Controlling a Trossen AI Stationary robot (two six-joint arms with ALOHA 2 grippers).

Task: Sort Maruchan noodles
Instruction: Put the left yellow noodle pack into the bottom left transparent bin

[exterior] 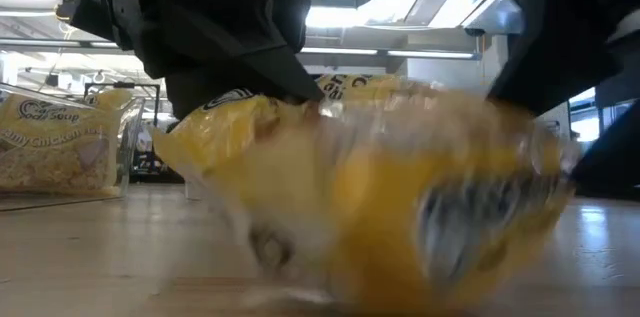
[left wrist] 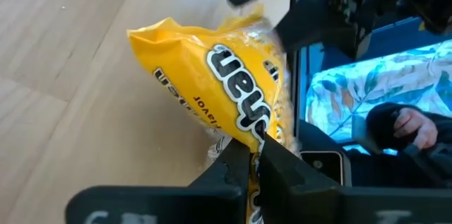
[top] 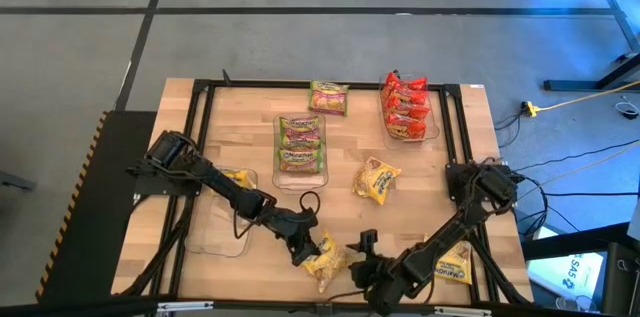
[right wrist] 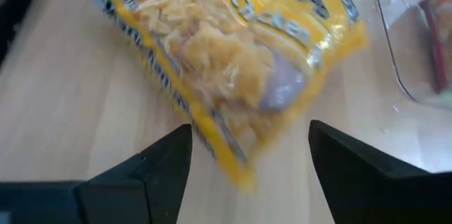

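Going left to right across the high view, a clear bin (top: 215, 222) is sitting at the worktop's (top: 180, 117) nine o'clock side with one yellow packet (top: 238, 177) resting at its far end. The left arm is reaching from there toward six o'clock, and the left gripper (top: 303, 249) is pinching the near yellow packet (top: 327, 258) by one crinkled edge; in the left wrist view the fingers (left wrist: 236, 162) are clenched on that packet's seam, with the printed face spreading away ahead of them.

Toward the centre, a second bin (top: 300, 145) is holding the green packets (top: 299, 129), and one loose green packet (top: 328, 98) is lying at twelve o'clock. Another loose yellow packet (top: 377, 180) is lying just past the middle.

At the one o'clock corner, a third bin (top: 408, 109) is holding the red packets (top: 405, 99).

The right gripper (top: 362, 257) is hovering at six o'clock, just beside the same near packet on its three o'clock side, fingers spread and gripping nothing. A further yellow packet (top: 455, 265) is lying under the right forearm at five o'clock.

The held packet's long axis is running roughly from seven toward one o'clock, and its bin lies toward nine o'clock, so the left arm looks the better placed to carry it there.
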